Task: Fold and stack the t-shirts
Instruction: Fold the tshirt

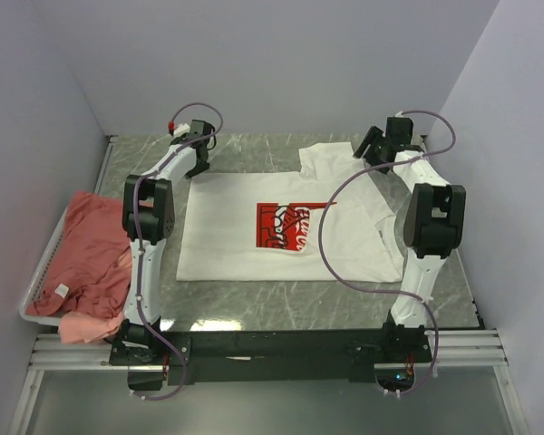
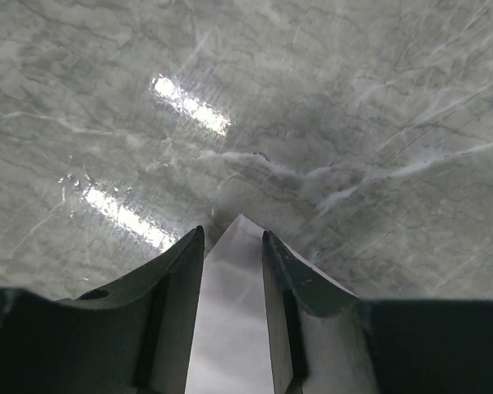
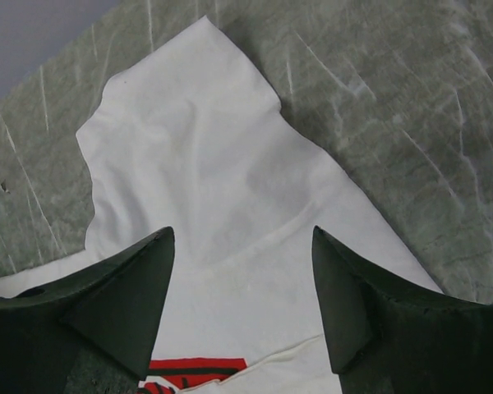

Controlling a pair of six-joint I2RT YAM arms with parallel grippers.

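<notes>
Cotton like this is judged light, limp and easily bunched, so corners are best pinched. The white t-shirt [image 1: 227, 227] is spread flat on the table [image 1: 254, 149]. Its far corner is straddled by the left gripper [image 2: 232, 238], fingers narrowly apart. Its sleeve [image 3: 189, 123] is overhung by the right gripper [image 3: 243, 238], fingers wide apart.

Overhead view, wrist views close above t-shirt [image 3: 205, 164]

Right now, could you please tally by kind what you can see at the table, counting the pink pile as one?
White t-shirt with red print: 1
Pink clothing pile: 1 (garments in it cannot be told apart)
White wire basket: 1
Pincers: 2 (left pincer, right pincer)
Total: 5
</notes>
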